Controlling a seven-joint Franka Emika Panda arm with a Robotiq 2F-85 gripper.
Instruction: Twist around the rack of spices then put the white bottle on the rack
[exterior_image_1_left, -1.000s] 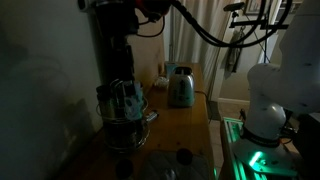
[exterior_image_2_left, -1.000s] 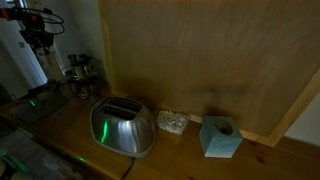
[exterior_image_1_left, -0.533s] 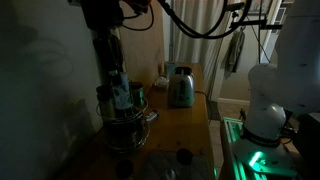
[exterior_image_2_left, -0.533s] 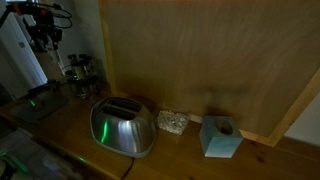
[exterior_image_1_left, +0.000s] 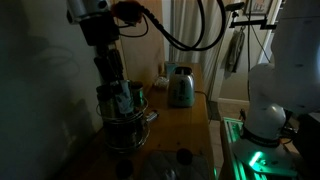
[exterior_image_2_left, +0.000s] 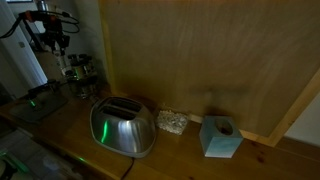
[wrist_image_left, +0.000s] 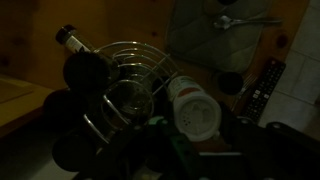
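rack of spices (wrist_image_left: 130, 82): glinting as thin dark wire metal | white bottle (wrist_image_left: 193, 110): looking like smooth matt plastic | toaster (exterior_image_2_left: 124, 128): gleaming as glossy polished metal | countertop (exterior_image_2_left: 190, 160): showing smooth wood | back panel (exterior_image_2_left: 200, 60): showing matt wood

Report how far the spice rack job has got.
Not done yet, it seems: the white bottle is held between the gripper's jaws. Whether the rack was twisted cannot be told from a still view. In hand: the white bottle. The gripper hangs just above the rack. Left: probably setting the bottle down and pulling the arm clear, if the twist was made.
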